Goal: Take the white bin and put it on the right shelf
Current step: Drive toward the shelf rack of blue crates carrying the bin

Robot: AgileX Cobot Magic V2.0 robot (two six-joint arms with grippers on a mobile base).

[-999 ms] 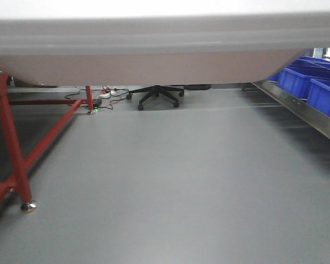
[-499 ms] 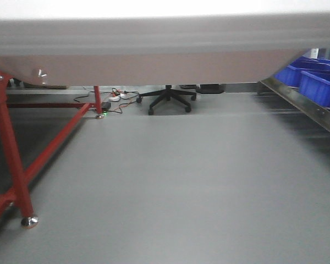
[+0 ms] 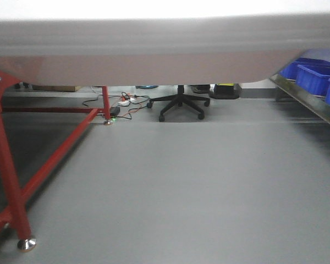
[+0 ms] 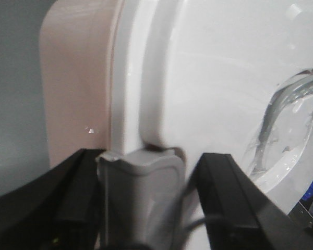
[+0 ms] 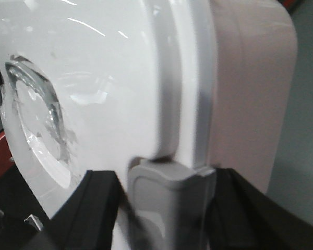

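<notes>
The white bin (image 3: 154, 60) hangs above the floor and fills the top of the front view, its pinkish underside toward the camera. In the left wrist view its glossy lid (image 4: 208, 78) has a recessed handle (image 4: 287, 125), and my left gripper (image 4: 148, 156) is shut on the grey end clip (image 4: 141, 192). On the bin's other end (image 5: 109, 78), my right gripper (image 5: 164, 174) is shut on the matching grey clip (image 5: 169, 203). The right shelf (image 3: 313, 107) shows as a steel rail at the right edge of the front view, apart from the bin.
Blue bins (image 3: 319, 74) sit on the right shelf. A red-legged frame (image 3: 5, 165) stands at the left, its foot (image 3: 26, 243) on the grey floor. A black office chair (image 3: 180, 104) and cables (image 3: 121, 102) lie at the back.
In the front view the floor scene has slid to the right: chair, cables and red leg sit further right, and the shelf rail and blue bins are closer to the right edge. The bin stays held.
</notes>
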